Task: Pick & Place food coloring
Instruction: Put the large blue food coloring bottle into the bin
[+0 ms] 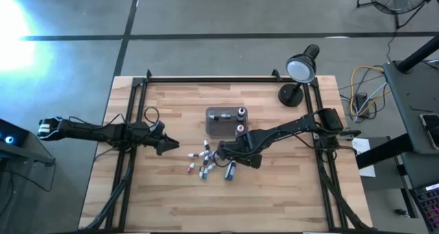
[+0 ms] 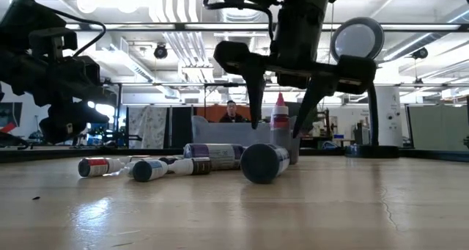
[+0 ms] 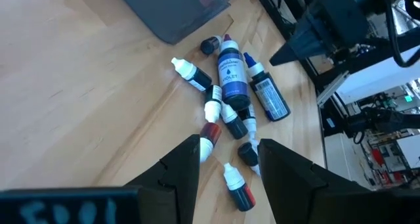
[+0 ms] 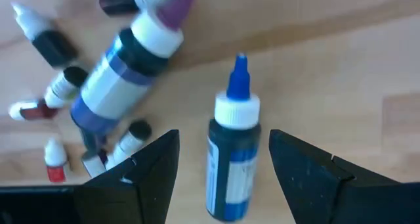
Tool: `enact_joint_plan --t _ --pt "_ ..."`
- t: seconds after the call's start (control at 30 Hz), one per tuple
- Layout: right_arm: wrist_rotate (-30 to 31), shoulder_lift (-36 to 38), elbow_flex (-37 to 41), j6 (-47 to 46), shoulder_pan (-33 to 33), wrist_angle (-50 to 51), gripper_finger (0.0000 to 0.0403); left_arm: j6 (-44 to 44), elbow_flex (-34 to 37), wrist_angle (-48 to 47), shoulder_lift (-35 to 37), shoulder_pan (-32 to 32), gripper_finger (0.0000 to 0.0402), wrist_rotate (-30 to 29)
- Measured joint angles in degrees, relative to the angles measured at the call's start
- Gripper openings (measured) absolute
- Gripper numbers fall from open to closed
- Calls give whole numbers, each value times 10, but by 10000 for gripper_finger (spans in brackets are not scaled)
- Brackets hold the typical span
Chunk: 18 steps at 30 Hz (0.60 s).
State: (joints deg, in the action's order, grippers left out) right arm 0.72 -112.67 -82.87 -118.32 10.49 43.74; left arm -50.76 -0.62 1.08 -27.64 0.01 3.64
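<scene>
about a dozen food coloring bottles [image 1: 209, 162] lie in a loose heap on the wooden bench [image 1: 274, 200], just in front of the grey tray [image 1: 226, 122]. two more bottles stand upright in the tray, one with a pink cap at its near corner. a black desk lamp [image 1: 300, 73] stands at the far right of the bench, well clear of the heap.

the right gripper [image 4: 223, 165] hangs low over the right end of the heap, its fingers [image 4: 141, 168] spread wide on either side of a blue-capped bottle [image 4: 231, 161] and holding nothing. that bottle lies flat, its long axis running straight away from the gripper, nozzle pointing outward. beside it a larger bottle [image 3: 230, 71] with a blue and white label lies at a slant, its neighbours crowding close and pointing every which way; several small ones touch or overlap.

the left gripper [image 3: 226, 165] waits over the left side of the bench, aimed at the heap, fingers [image 3: 180, 171] parted and empty.

a person shows in the room behind the bench.
</scene>
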Motion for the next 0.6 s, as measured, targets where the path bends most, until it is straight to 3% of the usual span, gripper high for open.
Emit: enact_joint_plan --t 0.27,0.6 --pt "-16 -42 2 -34 -4 -5 228 26 0 -3 0 0 131 1" --pt "9 -47 7 -35 -4 0 219 38 -1 -6 0 0 131 1"
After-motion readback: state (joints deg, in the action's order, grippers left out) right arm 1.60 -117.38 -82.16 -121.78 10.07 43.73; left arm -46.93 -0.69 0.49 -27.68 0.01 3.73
